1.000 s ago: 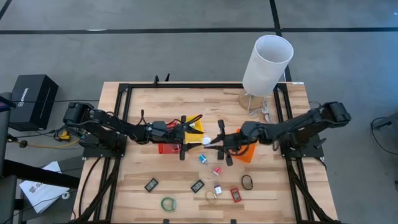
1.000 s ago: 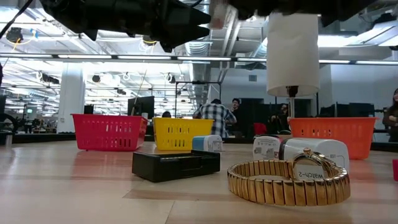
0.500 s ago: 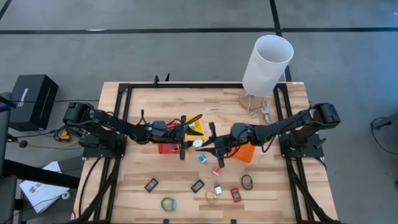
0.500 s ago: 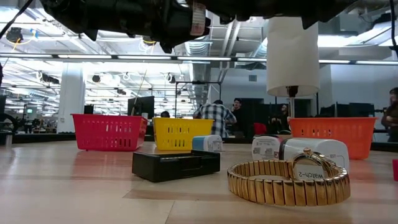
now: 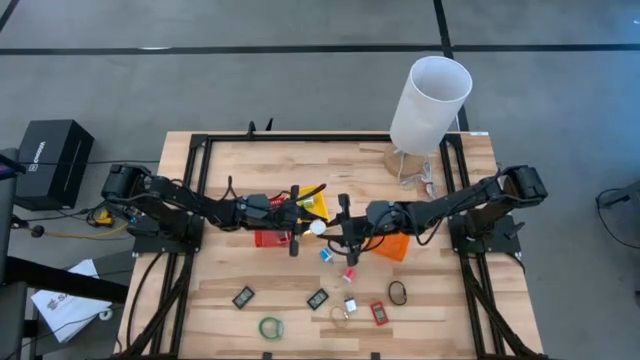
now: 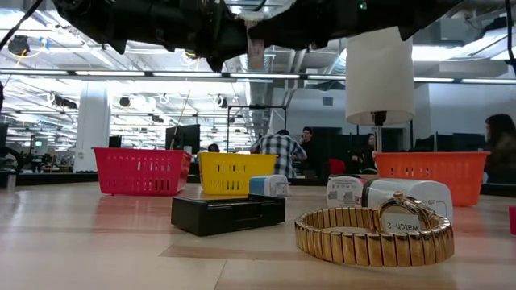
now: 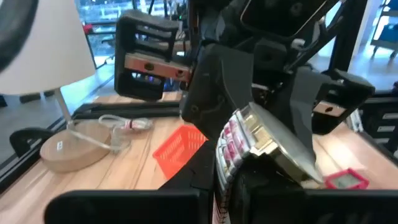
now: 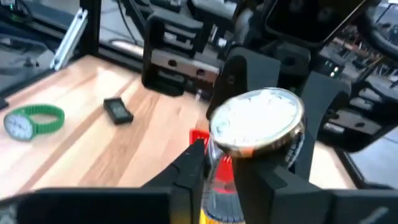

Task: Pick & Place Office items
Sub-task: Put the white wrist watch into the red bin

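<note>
Beside the yellow tray point(image 5: 314, 203), a watch point(image 5: 318, 228) is gripped by the left gripper; the right gripper is opening; transfer should be kept steady.

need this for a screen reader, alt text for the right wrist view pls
A round white-faced watch sits held in the left gripper close ahead, as the right gripper opens. Behind, a green watch and small black item lie on the wooden table.

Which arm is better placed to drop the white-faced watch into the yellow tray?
Probably the left: the left gripper already holds the watch beside the yellow tray, while the right gripper is opening.
</note>
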You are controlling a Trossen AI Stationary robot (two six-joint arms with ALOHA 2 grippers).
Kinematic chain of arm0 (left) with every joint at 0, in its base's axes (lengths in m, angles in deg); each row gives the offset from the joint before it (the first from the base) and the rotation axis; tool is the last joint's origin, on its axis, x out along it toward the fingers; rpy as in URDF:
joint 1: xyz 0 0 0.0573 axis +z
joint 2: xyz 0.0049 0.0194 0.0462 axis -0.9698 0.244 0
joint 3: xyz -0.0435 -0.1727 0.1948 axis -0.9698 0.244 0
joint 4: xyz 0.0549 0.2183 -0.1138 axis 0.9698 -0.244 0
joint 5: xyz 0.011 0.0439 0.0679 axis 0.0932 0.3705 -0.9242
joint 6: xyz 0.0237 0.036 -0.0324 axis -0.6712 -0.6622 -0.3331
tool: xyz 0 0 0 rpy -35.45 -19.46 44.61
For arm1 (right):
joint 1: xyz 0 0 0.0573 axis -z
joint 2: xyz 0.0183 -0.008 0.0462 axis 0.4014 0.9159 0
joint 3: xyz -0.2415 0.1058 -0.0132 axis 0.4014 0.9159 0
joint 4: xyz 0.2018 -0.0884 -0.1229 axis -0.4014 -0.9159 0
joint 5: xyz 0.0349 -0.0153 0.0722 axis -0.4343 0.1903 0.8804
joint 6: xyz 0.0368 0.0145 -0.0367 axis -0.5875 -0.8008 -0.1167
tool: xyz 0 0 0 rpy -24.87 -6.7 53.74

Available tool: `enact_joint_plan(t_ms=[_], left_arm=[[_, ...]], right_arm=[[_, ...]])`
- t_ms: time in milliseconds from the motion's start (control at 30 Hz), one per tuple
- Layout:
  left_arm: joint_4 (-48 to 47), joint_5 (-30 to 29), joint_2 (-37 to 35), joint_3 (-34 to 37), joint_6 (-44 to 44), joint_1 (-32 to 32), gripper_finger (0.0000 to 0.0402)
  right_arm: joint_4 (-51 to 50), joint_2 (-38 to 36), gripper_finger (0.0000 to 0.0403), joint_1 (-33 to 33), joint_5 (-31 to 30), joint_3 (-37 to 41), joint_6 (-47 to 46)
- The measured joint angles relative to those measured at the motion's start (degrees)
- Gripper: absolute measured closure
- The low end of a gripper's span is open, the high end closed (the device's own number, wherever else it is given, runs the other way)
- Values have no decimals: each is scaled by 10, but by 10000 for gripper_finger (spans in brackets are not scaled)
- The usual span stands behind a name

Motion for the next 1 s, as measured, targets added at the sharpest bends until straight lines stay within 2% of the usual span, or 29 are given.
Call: enact_joint_plan(t_ms=[100, 233, 367, 467, 700, 867, 1000], left_arm=[[-23, -31, 0, 0, -4, -1, 395], [-73, -87, -10, 0, -25, -1, 391], [-152, -125, -62, 0, -25, -1, 393], [-242, -140, -116, 0, -2, -1, 395], [-439, -145, -201, 0, 75, 11, 386], [-545, -143, -205, 0, 120, 31, 392], [-585, -124, -190, 0, 150, 52, 384]], right_arm=[[-20, 0, 295, -1, -5, 0, 0], [-66, -6, 258, -7, -53, 0, 0], [-130, -18, 230, -20, -105, 1, 0], [-146, -24, 216, -29, -120, 0, 0], [-162, -27, 206, -43, -120, 0, -58], [-167, -27, 209, -43, -120, 0, -96], [-170, -27, 211, -43, -119, 0, -112]])
